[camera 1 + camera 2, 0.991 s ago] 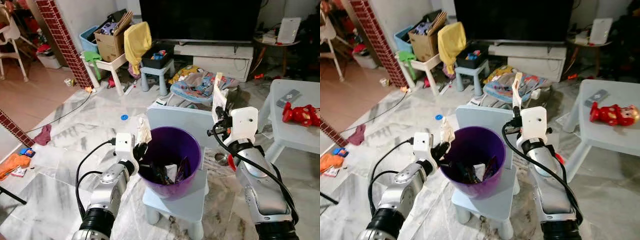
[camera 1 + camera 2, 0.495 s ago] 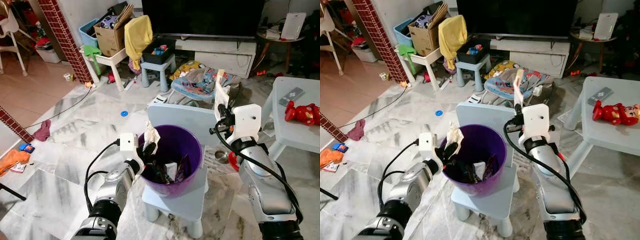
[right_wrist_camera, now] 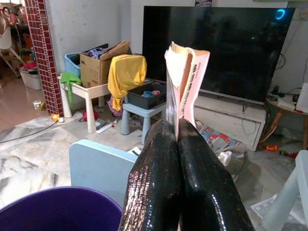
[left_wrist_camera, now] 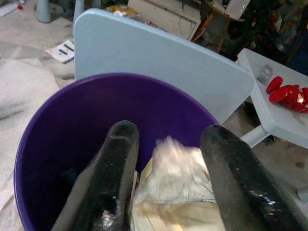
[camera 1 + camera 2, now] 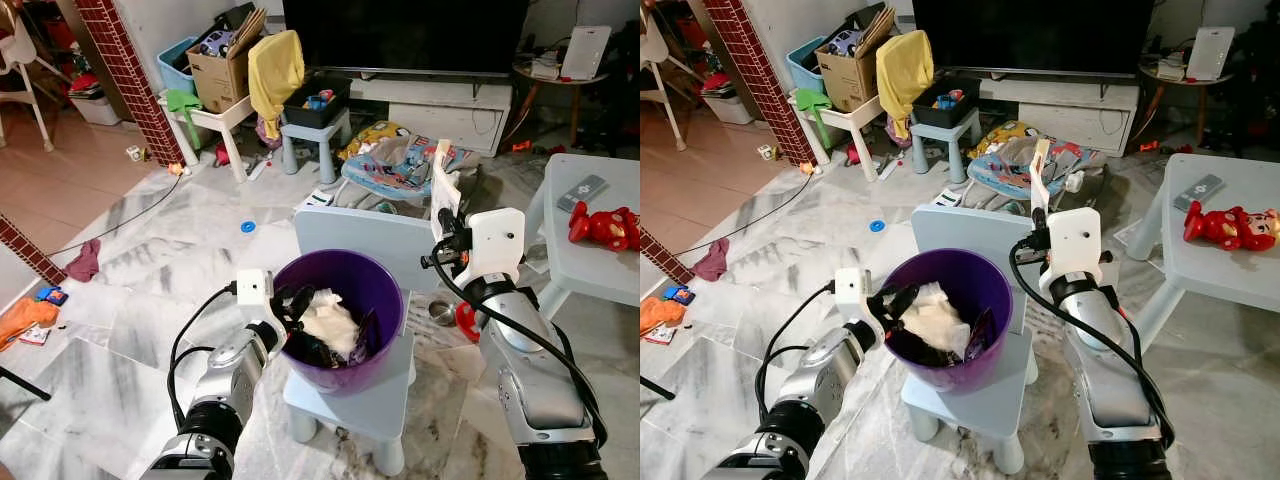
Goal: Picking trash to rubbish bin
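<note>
The left gripper (image 4: 166, 144) hangs over the purple bin (image 5: 385, 300), fingers spread wide — crumpled paper (image 5: 328, 322) lies inside. The right gripper (image 3: 177, 132) pinches a folded carton (image 3: 185, 82) — long axis upright, beside the bin.

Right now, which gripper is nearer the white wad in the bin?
Left. The left gripper is open at the bin's rim beside the white wad; the right gripper is by the chair back's right end.

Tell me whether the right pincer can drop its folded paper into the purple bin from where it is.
Probably not yet: the right pincer, shut on the folded paper, is to the right of the purple bin, by the chair back's right end. The open top has the left pincer in it.
</note>
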Available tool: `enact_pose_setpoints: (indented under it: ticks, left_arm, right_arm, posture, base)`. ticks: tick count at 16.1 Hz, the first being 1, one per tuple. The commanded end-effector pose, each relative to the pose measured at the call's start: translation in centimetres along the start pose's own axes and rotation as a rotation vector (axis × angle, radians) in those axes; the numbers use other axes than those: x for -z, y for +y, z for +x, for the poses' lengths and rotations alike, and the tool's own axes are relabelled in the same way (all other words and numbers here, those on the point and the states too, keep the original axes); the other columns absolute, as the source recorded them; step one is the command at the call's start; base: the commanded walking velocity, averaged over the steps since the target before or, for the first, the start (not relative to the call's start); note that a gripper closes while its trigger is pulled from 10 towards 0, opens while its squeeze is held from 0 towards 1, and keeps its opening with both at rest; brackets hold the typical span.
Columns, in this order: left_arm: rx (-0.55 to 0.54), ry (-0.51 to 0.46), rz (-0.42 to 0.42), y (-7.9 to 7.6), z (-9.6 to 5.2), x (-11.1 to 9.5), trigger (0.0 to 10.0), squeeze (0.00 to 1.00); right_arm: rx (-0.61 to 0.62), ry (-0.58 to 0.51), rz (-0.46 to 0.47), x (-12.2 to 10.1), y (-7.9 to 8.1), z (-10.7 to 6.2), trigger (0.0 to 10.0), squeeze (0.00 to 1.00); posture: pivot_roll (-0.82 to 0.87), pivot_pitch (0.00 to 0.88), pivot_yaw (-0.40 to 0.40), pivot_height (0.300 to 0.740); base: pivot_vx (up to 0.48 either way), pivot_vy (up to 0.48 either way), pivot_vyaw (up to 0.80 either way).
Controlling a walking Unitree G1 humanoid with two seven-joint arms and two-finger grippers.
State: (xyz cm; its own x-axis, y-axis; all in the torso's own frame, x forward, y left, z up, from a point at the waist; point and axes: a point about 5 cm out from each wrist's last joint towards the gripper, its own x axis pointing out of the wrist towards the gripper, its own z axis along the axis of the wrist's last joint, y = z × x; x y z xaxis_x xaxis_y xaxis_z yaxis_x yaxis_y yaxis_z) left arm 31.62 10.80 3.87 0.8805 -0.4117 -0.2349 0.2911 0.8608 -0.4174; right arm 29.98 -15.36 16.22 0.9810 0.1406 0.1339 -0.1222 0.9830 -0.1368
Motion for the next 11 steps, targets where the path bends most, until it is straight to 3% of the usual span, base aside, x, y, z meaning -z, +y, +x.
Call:
enact_pose_setpoints:
  ticks: [1, 11]
  left_arm:
    - [-0.013, -0.013, 0.011, 0.5, -0.1, -0.4, 10.0, 1.00]
    - [-0.178, -0.026, 0.116, 4.1, -3.6, -0.9, 10.0, 1.00]
  right_arm:
    - [-0.015, -0.023, -0.006, -0.6, 0.3, 0.1, 10.0, 0.00]
    - [-0.063, -0.003, 0.015, 0.1, 1.1, 0.6, 10.0, 0.00]
  posture:
    - [-0.08, 0.051, 0.080, 0.740]
    - [-0.02, 0.034, 0.078, 0.740]
  base:
    - [0.000, 0.000, 0.00]
    - [0.000, 0.000, 0.00]
